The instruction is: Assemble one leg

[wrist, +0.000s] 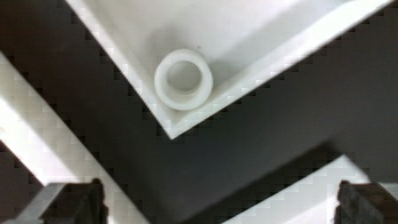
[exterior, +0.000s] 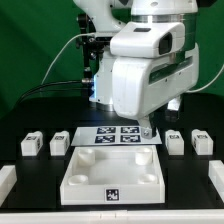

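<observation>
The white robot arm (exterior: 140, 60) leans forward over the black tabletop (exterior: 30, 115). Its bulky wrist hangs low above the large white recessed plastic panel (exterior: 112, 172), by that panel's near corner on the exterior view's right. Its two dark fingers (exterior: 148, 127) point down just outside that corner, away from the thin flat white marker board (exterior: 118, 135). From this side I cannot tell whether they touch anything.

In the wrist view the fingers (wrist: 64, 200) stand wide apart, with nothing held between them, only dark surface. Beyond them lies a pointed white corner of the panel, with a raised round socket ring (wrist: 183, 78) set in it.

Four small white block-like plastic legs, each with a black-and-white tag, sit in a row on the tabletop, none of them in the fingers. On the exterior view's left of the panel are the outer left leg (exterior: 31, 144) and the inner left leg (exterior: 60, 143). On its right are the inner right leg (exterior: 175, 142) and the outer right leg (exterior: 201, 141). The inner right leg is the nearest to the fingers, near them yet apart. All four sit clear of the panel and of one another. A square tag (exterior: 112, 195) shows on the panel's near wall.
</observation>
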### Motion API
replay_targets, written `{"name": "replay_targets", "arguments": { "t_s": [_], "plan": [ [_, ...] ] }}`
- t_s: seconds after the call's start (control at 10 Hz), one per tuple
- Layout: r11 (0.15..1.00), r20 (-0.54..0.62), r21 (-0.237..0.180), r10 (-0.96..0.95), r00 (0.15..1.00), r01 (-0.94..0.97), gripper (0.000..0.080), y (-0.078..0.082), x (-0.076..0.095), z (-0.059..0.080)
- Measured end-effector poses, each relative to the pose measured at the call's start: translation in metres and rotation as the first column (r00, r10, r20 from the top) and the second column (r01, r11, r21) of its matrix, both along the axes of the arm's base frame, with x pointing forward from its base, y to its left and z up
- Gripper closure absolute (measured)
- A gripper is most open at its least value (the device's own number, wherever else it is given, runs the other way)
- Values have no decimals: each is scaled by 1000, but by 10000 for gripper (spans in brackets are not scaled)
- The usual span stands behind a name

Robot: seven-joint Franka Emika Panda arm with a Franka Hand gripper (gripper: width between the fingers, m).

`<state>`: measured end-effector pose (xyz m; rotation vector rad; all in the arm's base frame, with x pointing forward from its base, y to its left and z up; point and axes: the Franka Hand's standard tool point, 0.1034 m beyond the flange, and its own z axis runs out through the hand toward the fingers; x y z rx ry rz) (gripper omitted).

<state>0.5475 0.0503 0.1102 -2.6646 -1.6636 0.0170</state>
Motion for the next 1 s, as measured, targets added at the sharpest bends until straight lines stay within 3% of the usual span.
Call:
{"name": "replay_targets", "arguments": {
  "t_s": [0.2, 0.4, 0.5, 0.7, 1.0],
  "plan": [
    [970, 4, 0, 243, 970, -243, 150, -7, -45, -9],
    [884, -4, 11, 468, 884, -468, 150, -31, -78, -33],
    [844, 2, 16, 536, 845, -535, 150, -42, -85, -46],
    [857, -4, 37, 514, 858, -514, 150, -57, -100, -78],
    [883, -31, 59, 468, 883, -465, 150, -60, -120, -100]
  ]
}}
